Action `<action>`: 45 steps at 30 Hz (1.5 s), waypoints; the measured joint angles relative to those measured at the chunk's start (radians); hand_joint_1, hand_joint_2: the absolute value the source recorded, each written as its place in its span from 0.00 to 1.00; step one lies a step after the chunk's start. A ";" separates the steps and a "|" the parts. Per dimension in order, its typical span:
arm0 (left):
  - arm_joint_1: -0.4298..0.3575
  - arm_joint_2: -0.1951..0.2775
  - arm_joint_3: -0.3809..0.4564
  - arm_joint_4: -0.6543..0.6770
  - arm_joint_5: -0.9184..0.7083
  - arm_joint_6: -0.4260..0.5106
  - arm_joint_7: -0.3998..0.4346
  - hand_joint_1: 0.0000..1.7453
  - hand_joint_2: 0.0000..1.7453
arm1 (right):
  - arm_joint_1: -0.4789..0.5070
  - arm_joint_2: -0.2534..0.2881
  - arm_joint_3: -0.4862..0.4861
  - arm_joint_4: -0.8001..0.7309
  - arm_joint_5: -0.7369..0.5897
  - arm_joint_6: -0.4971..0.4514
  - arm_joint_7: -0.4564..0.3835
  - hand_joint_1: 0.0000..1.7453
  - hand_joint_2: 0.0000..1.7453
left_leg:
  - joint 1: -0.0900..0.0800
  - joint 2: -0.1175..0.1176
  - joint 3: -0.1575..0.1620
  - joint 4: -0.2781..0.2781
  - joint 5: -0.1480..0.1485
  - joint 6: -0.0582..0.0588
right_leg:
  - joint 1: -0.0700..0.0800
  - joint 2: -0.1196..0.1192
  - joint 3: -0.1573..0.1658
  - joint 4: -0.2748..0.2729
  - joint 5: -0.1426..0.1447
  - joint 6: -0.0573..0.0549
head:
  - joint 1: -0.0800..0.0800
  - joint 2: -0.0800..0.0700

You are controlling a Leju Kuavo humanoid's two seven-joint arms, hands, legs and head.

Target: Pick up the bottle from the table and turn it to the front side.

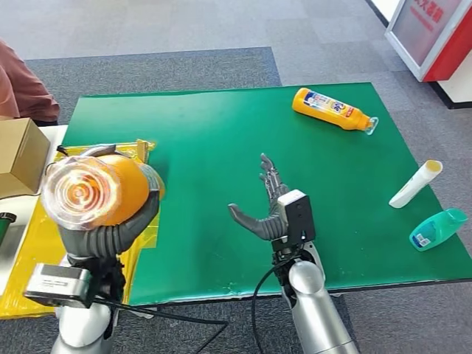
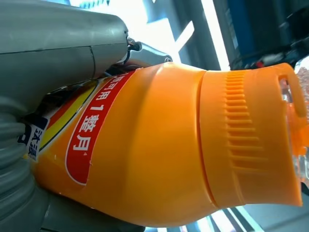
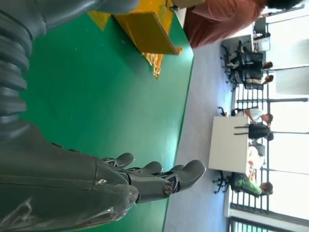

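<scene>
Left hand grips bottle; second bottle far.

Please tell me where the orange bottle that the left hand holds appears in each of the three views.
Head view: orange bottle at the left, its cap facing the camera, gripped by the left hand.
Left wrist view: across the middle.
Right wrist view: not in it.
Shared landmark: yellow sheet.

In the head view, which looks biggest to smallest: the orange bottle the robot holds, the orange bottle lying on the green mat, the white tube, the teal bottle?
1. Held orange bottle, though nearness to the camera inflates it.
2. Lying orange bottle.
3. Teal bottle.
4. White tube.
</scene>
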 joint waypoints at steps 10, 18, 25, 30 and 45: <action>0.043 0.027 0.033 0.026 -0.866 0.187 0.260 1.00 1.00 | 0.040 -0.001 -0.040 -0.100 -0.039 0.016 0.028 0.00 1.00 | 0.000 0.000 0.000 0.000 0.000 0.000 | 0.000 0.000 0.000 0.000 0.000 0.000 | 0.000 0.000; 0.039 0.075 0.047 0.157 -0.971 0.091 0.343 1.00 1.00 | 0.048 0.000 -0.063 -0.161 -0.043 0.041 0.045 0.00 1.00 | 0.000 0.000 0.000 0.000 0.000 0.000 | 0.000 0.000 0.000 0.000 0.000 0.000 | 0.000 0.000; 0.039 0.111 0.072 0.304 -0.930 0.056 0.344 1.00 1.00 | 0.049 0.000 -0.076 -0.164 -0.041 0.053 0.053 0.00 1.00 | 0.000 0.000 0.000 0.000 0.000 0.000 | 0.000 0.000 0.000 0.000 0.000 0.000 | 0.000 0.000; 0.037 0.120 0.076 0.342 -0.917 0.031 0.344 1.00 1.00 | 0.050 0.000 -0.078 -0.164 -0.040 0.053 0.053 0.00 1.00 | 0.000 0.000 0.000 0.000 0.000 0.000 | 0.000 0.000 0.000 0.000 0.000 0.000 | 0.000 0.000; -0.051 0.162 0.132 0.641 -0.891 -0.030 0.358 1.00 1.00 | 0.047 0.002 -0.070 -0.212 -0.040 0.067 0.058 0.00 1.00 | 0.000 0.000 0.000 0.000 0.001 0.000 | 0.000 0.000 0.000 0.000 0.000 0.000 | 0.000 0.000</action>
